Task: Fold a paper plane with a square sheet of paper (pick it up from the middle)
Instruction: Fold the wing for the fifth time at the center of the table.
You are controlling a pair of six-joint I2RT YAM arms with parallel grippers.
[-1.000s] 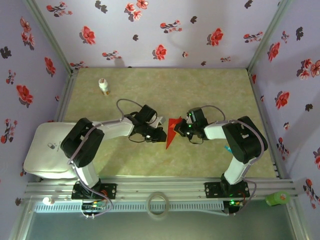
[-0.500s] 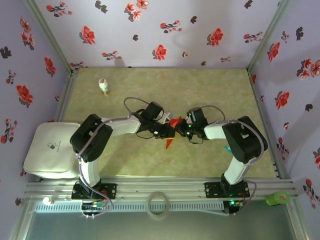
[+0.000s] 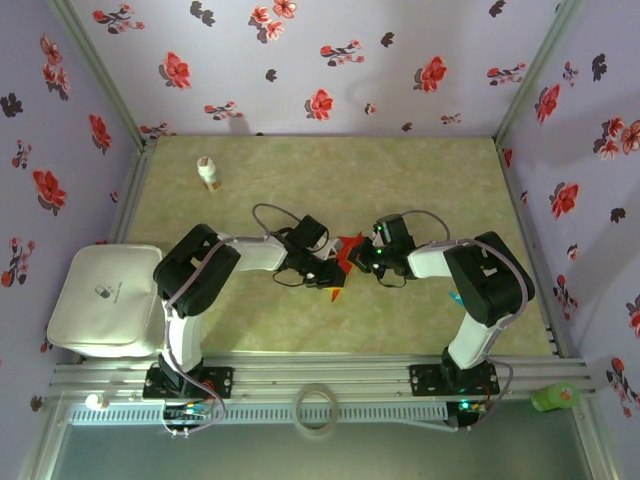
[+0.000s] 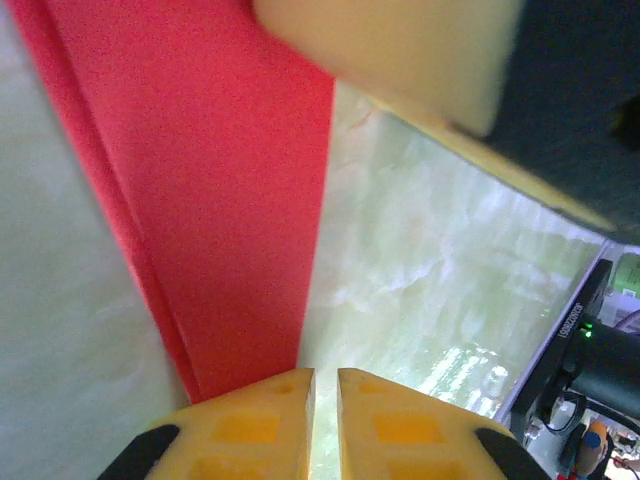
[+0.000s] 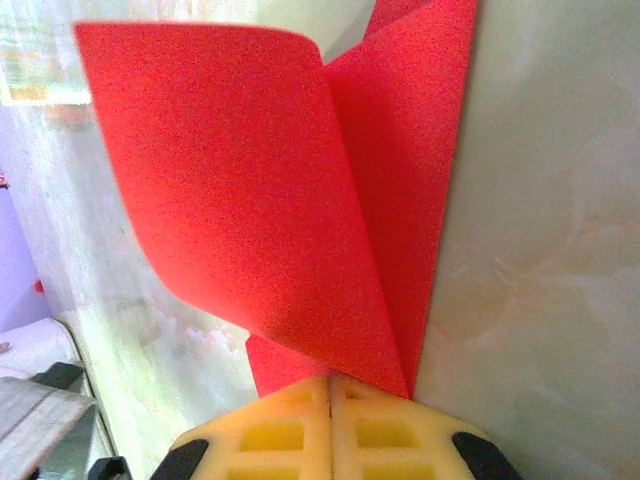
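Left end effector [image 4: 326, 385] is closed to a thin slit at the edge of the square sheet of paper [image 4: 200, 180]; a hold cannot be confirmed. The creased sheet is positioned mid-counter [image 3: 420, 180] between the arms, clamped in the fully closed right end effector [image 5: 330, 388].

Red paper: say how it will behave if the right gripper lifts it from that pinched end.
The red paper will probably flop: its upper flap curls free beyond the right gripper. It looks thin and likely very light, so it may flutter. Its folded layers probably stiffen it lengthwise.
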